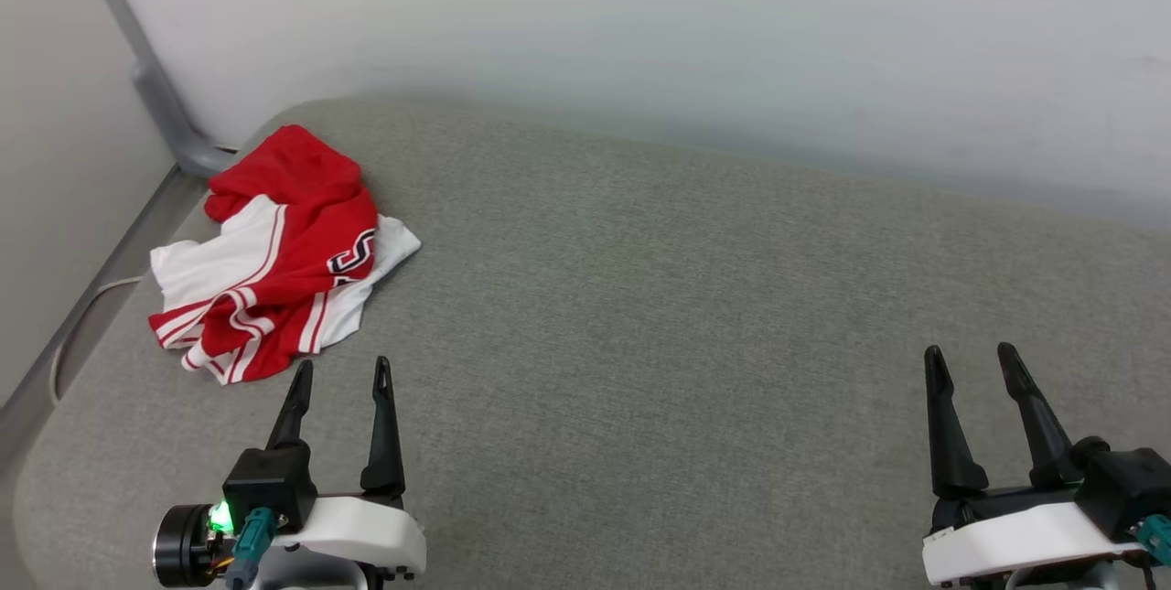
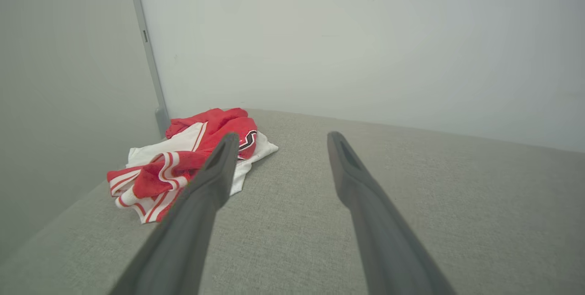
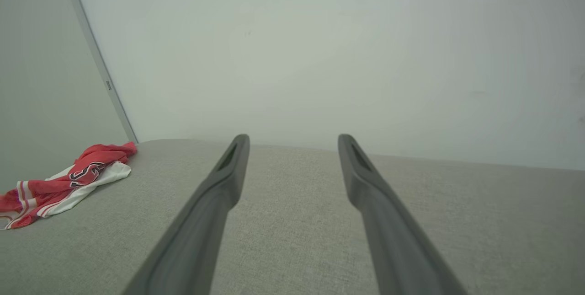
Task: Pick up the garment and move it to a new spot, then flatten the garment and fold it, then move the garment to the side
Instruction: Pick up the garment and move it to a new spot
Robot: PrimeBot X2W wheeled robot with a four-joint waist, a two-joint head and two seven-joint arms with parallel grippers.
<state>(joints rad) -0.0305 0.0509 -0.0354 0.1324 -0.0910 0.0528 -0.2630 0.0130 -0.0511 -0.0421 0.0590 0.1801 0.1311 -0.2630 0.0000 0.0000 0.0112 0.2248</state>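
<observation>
**Reach geometry for the first pick**

Head view: crumpled red-and-white jersey garment [image 1: 274, 252] lies upper left, long axis up-frame, just beyond the left gripper [image 1: 343, 364]; right gripper [image 1: 970, 350], lower right, well apart. Left wrist view: fingers [image 2: 205, 185] spread, empty; garment [image 2: 155, 176] left-centre. Right wrist view: fingers [image 3: 219, 180] spread, empty; garment [image 3: 68, 185] far left.

The shirt [image 1: 274, 252] at ten o'clock on the desk [image 1: 686, 316] is soft matt cloth, creased. The desk is covered with grey woven cloth of fine rough grain. The left hand [image 1: 343, 364] and the right hand [image 1: 970, 350] have dark matt plastic fingers [image 1: 382, 425] and white, smooth, slightly glossy shells [image 1: 366, 526]. The wall [image 1: 640, 23] is smooth, matt.
</observation>
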